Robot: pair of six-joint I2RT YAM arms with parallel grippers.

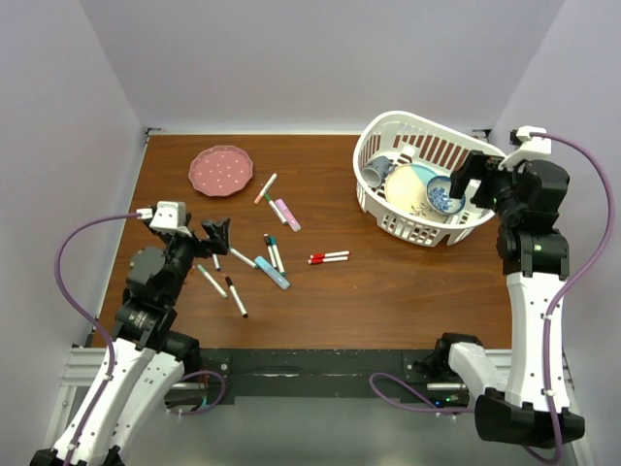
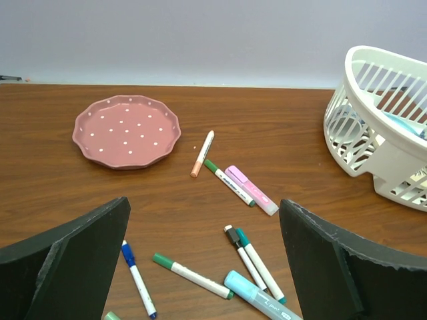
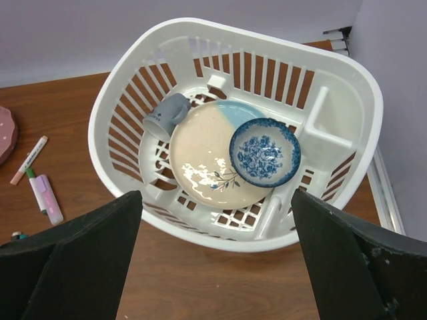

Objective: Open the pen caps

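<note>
Pen caps (image 1: 314, 259) on scattered pens (image 1: 236, 297); left pincer (image 1: 215, 236), right pincer (image 1: 466, 184) both spread, empty

White arms (image 1: 532, 320) carry black joints (image 1: 529, 248) and purple cables (image 1: 92, 225) (pincer fingers (image 2: 73, 267) black).

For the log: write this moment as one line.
left pincer open over slim capped pens; right pincer open over white plastic basket

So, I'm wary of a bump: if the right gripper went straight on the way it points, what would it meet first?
Most likely the cream plate lying in the white basket, ahead of the open right gripper; depth is unclear, so the basket's near rim might come first.
</note>
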